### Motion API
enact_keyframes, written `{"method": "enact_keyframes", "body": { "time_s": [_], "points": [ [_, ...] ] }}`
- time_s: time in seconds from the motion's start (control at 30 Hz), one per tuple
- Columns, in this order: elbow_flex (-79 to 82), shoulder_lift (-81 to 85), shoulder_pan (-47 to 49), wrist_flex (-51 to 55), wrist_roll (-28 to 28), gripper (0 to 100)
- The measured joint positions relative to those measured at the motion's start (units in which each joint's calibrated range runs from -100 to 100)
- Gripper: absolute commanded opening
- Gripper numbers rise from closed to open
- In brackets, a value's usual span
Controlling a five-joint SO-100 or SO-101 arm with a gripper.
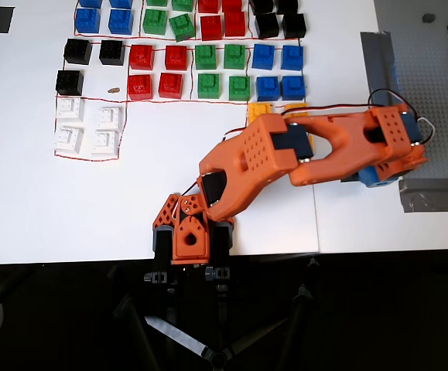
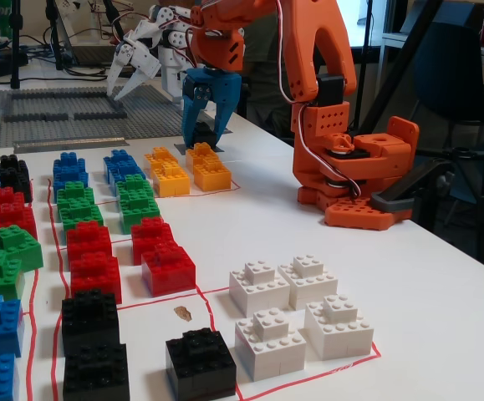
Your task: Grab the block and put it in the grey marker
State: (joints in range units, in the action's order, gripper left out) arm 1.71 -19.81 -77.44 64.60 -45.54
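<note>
Fingers apart | block between them | resting on grey marker

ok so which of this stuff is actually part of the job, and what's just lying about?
In the job:
- tool
- black brick between its fingers
- grey square, mostly hidden under the arm

Lying about:
- yellow bricks
- white bricks
- red bricks
- spare black bricks
- grey baseplate
</note>
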Motion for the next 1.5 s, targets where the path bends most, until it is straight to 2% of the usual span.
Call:
{"method": "enact_keyframes", "body": {
  "time_s": [0.3, 0.53, 0.87, 1.5],
  "points": [
    [0.0, 0.0, 1.5, 0.16, 2.44, 3],
    [1.17, 0.44, 1.33, -0.32, 3.08, 16],
    [1.17, 0.44, 1.33, 0.64, 3.08, 23],
    [0.18, 4.44, 3.72, 2.8, 5.91, 28]
  ]
}}
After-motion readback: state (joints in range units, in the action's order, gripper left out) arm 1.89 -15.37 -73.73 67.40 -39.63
